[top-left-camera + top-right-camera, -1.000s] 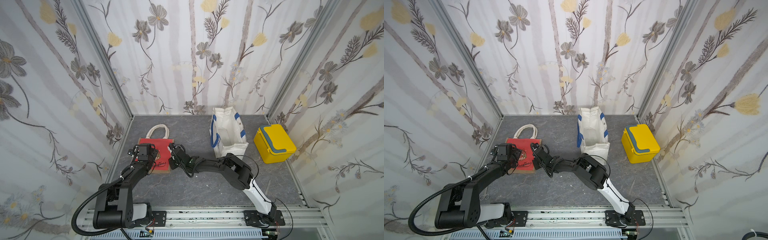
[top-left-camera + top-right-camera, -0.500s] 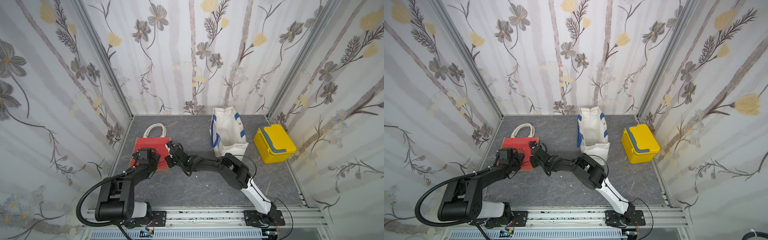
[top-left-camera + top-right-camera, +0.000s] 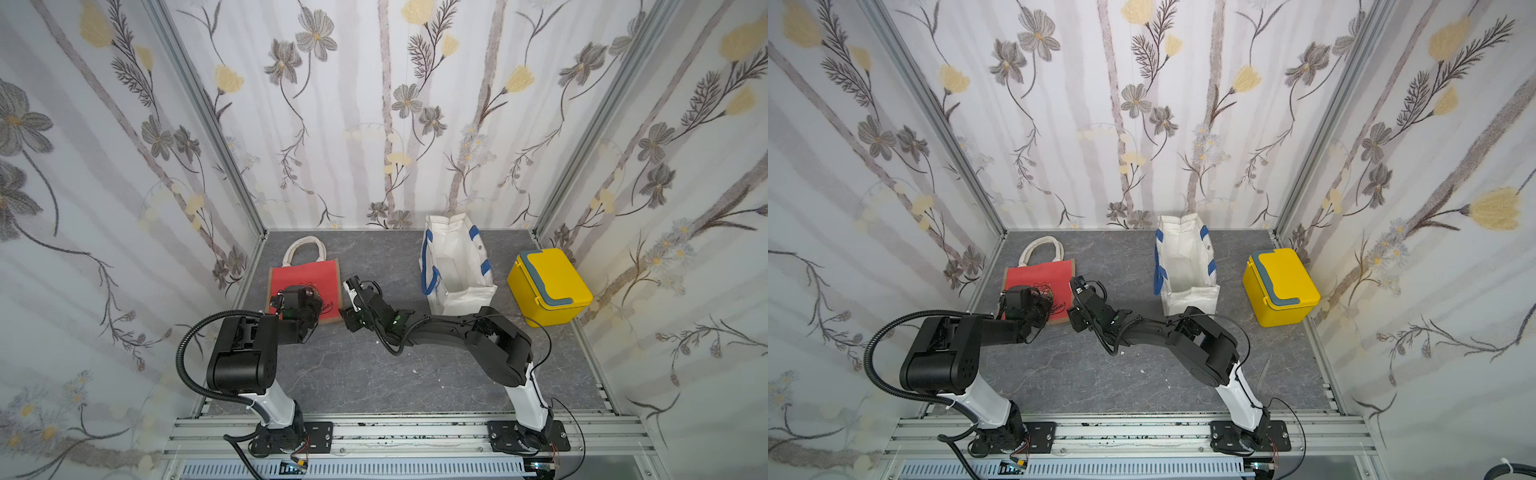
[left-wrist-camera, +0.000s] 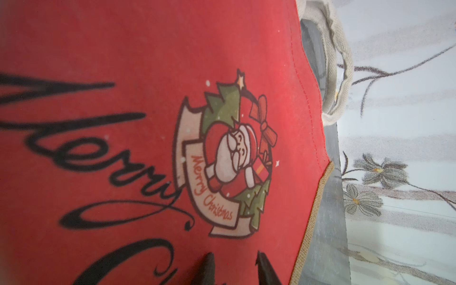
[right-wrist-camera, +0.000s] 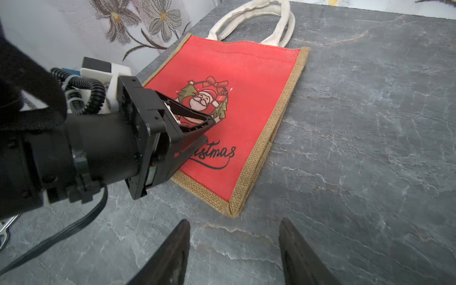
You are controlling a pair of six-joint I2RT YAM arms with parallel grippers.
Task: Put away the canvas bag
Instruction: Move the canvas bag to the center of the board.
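Left gripper (image 4: 237,269), fingers narrow, sits on the canvas bag (image 5: 246,98), I think pinning it, so my wide, empty right gripper (image 5: 234,254) can take the corner just ahead.

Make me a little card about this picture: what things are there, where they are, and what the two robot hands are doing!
red bag: lying flat on the grey table, handles toward the back wall
left hand: over the red bag's Christmas print, fingers nearly together; grip unclear
right hand: open, empty, above bare table near the red bag's corner
white bag: standing open, blue handles, to the right of the red bag
yellow box: lid closed, beside the white bag
put away yet: no
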